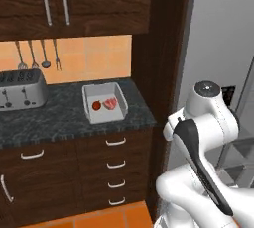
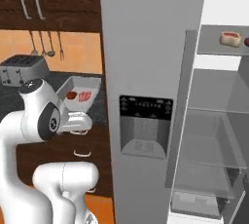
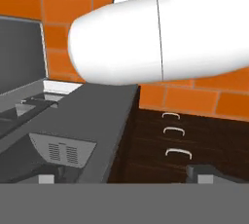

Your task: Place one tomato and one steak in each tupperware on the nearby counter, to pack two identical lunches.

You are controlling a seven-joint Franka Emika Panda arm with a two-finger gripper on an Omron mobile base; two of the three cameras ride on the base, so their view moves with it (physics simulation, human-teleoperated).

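A grey-white tupperware stands on the speckled counter near its right end. Inside it lie a red tomato and a pink steak. From the right base view the same tupperware holds the tomato and steak. Another steak rests on an upper shelf of the open fridge, with a red tomato cut off by the picture's edge beside it. My gripper is open, fingertips wide apart with nothing between them, facing the dark drawers.
A silver toaster sits at the counter's left. A tall dark cabinet panel separates counter and fridge. The grey fridge door with its dispenser stands beside open glass shelves. Utensils hang on the orange wall.
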